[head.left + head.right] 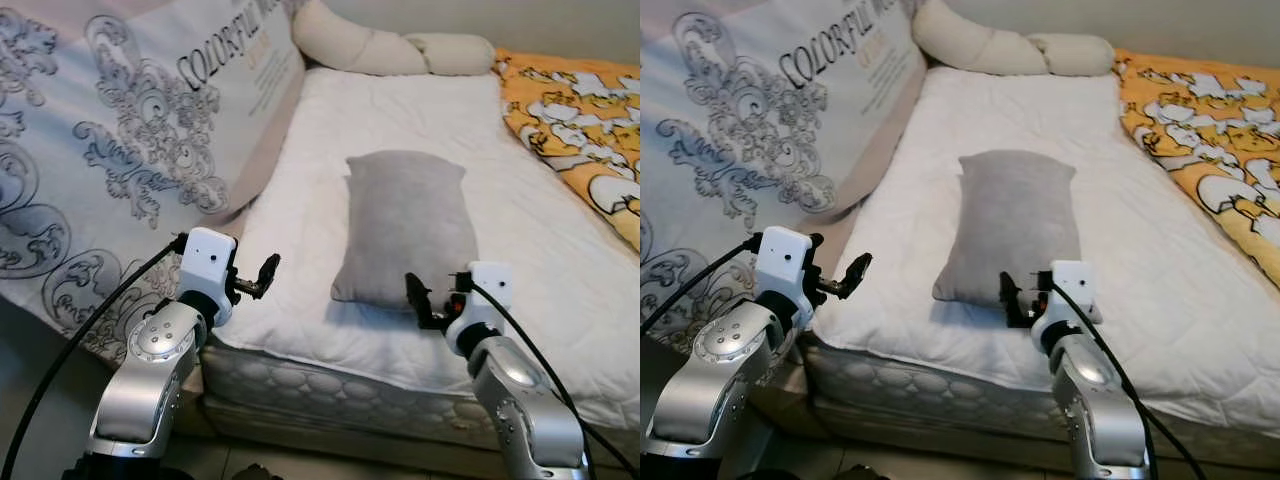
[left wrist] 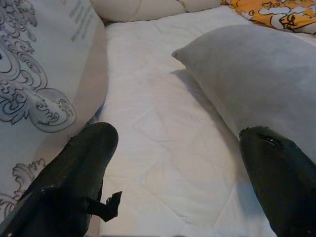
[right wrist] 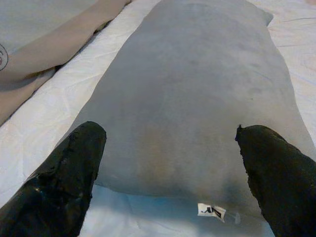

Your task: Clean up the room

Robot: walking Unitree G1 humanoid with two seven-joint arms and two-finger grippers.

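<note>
Fingers [image 3: 74,173] of the right gripper [image 1: 425,300] are spread wide apart and hold nothing; they are aimed at the near short end of a grey pillow [image 1: 405,225], with the tips just short of its edge. In the right wrist view a small white tag [image 3: 212,211] is seen at that near edge of the pillow. The pillow is laid flat, lengthwise, on the middle of a white quilted mattress [image 1: 300,230].

Fingers [image 2: 74,182] of the left gripper [image 1: 262,275] are likewise spread wide and empty. This gripper is held over the near left corner of the mattress, well to the left of the pillow, beside a large pale bedding bag [image 1: 130,140] printed with grey scrollwork and the word COLORFUL. The bag is leaned against the left side of the bed.

At the far end of the mattress a long cream bolster [image 1: 380,45] is laid across the bed. An orange blanket [image 1: 580,130] with white cartoon figures is spread over the right side. A black cable [image 1: 80,340] is looped from the left silver arm [image 1: 150,380]; another is run along the right silver arm [image 1: 520,400].
</note>
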